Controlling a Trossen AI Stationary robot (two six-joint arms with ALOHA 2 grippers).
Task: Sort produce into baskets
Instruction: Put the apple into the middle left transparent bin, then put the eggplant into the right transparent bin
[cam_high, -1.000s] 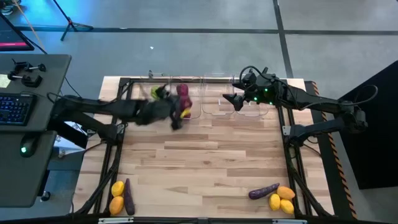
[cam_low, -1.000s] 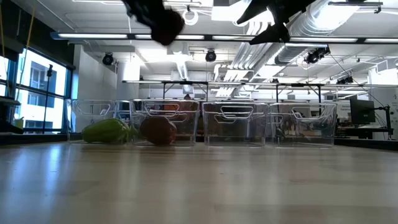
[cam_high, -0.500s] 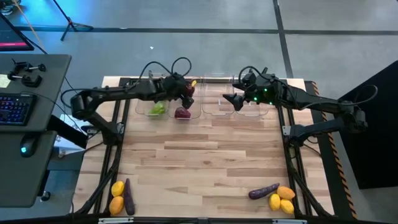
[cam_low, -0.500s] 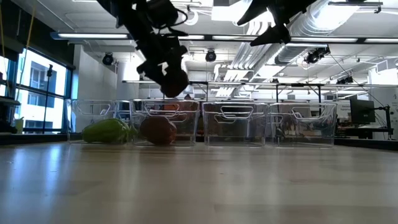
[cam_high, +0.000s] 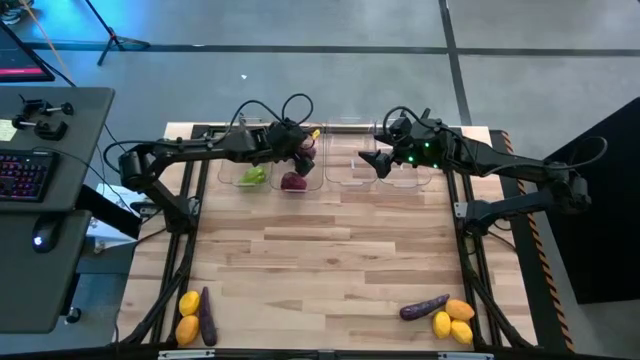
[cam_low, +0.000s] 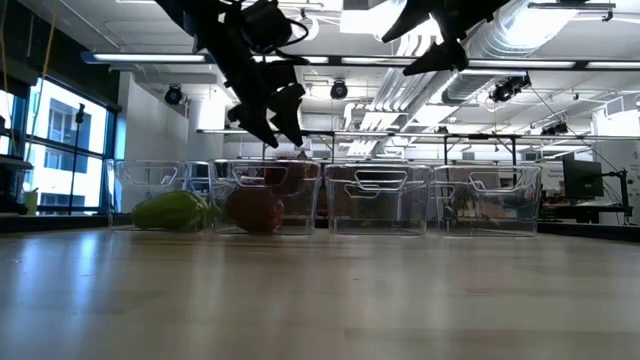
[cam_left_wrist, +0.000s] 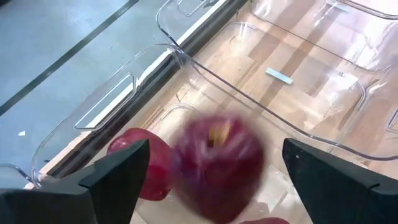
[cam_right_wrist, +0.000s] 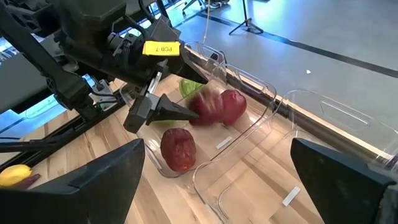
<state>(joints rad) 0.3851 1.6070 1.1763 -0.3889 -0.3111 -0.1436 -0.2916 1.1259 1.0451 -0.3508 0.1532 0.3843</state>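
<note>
Four clear baskets stand in a row along the table's far edge. My left gripper (cam_high: 303, 150) hangs open over the second basket from the left (cam_left_wrist: 124, 99). A blurred dark red piece of produce (cam_left_wrist: 217, 165) is in the air between its spread fingers, just above that basket's floor. Another red piece (cam_left_wrist: 140, 171) lies in the same basket, and a darker red one (cam_right_wrist: 178, 148) sits at its near end. A green pepper (cam_high: 253, 175) lies at the leftmost basket. My right gripper (cam_high: 378, 163) waits open above the third basket (cam_high: 350, 170).
Near the table's front left corner lie two yellow-orange citrus pieces (cam_high: 188, 315) and an eggplant (cam_high: 207, 315). Near the front right corner lie an eggplant (cam_high: 425, 307) and yellow-orange pieces (cam_high: 452, 320). A black metal frame (cam_high: 190, 200) borders the table. The wooden middle is bare.
My left gripper has come down over the second basket. There it has opened and let go of the dark red piece, which is dropping into the basket.
</note>
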